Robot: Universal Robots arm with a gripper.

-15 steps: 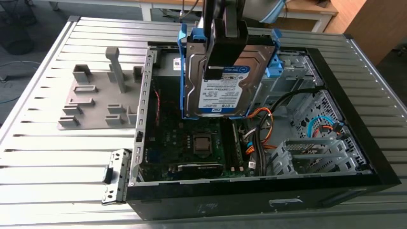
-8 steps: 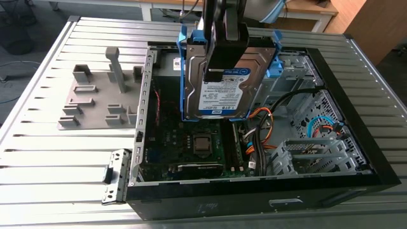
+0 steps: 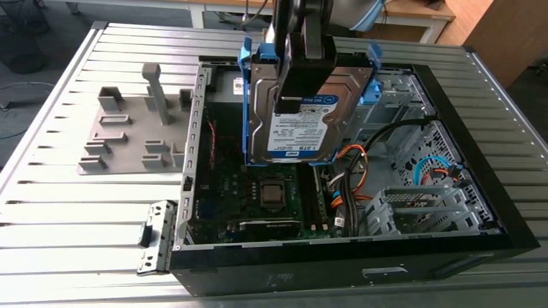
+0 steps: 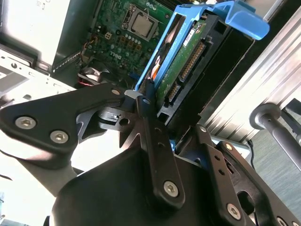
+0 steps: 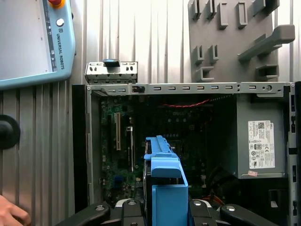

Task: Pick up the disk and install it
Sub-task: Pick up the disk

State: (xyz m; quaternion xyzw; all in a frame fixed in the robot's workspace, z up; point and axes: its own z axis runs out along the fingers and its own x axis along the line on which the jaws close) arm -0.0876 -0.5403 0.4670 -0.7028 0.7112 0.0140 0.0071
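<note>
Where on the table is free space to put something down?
Bare table slats between the grey fixture and the metal bracket, and on the exterior view's right of the case. Inside the case is crowded: cables, with the disk above.

Blue-framed disk point(image 5: 165, 188) edge-on above open computer case point(image 5: 79, 150), green motherboard point(image 5: 115, 162), grey power supply point(image 5: 256, 113) beside

The disk point(image 3: 296, 131) is a flat silver metal hard drive with a white-and-blue label on its broad face. A blue plastic bracket point(image 3: 249, 90) frames its long edges. It stands upright on edge in the air, its label facing the exterior view, with the gripper point(image 3: 301, 90) clamped across its two flat faces. It hangs above the open computer case point(image 3: 342, 256), over the motherboard point(image 3: 274, 192). In the second wrist view its green circuit-board side point(image 4: 181, 61) and connector row show.
</note>
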